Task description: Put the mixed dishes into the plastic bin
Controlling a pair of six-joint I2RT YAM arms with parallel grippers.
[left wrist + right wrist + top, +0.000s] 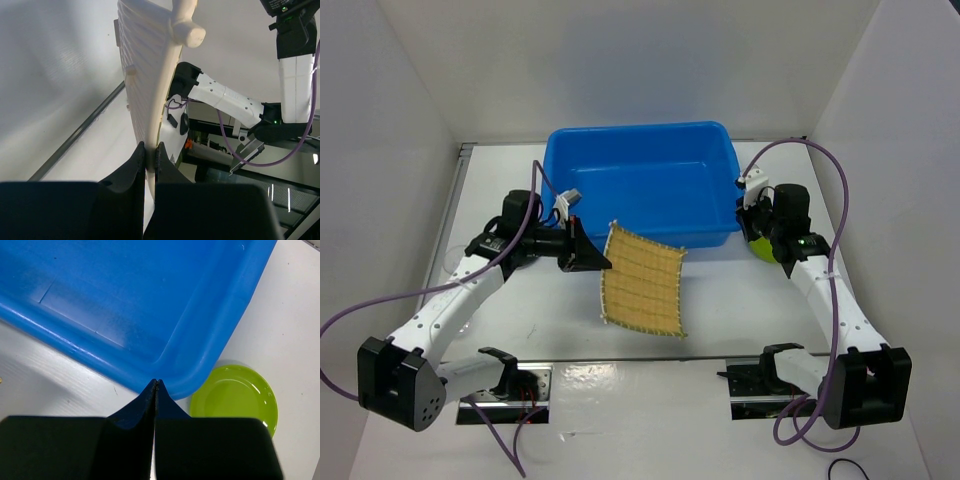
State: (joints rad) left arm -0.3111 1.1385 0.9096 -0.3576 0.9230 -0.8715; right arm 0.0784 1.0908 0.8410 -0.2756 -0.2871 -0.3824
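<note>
The tan bamboo mat hangs tilted over the bench, just in front of the blue bin's near wall. The left fingers pinch the mat's edge. The lime-green plate lies on the bench against the bin's near right corner. The right fingers are pressed together, holding nothing, above that corner.

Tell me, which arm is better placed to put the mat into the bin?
Left. Its jaws are shut on the mat, held up near the blue bin. The right jaws are shut and empty.
</note>
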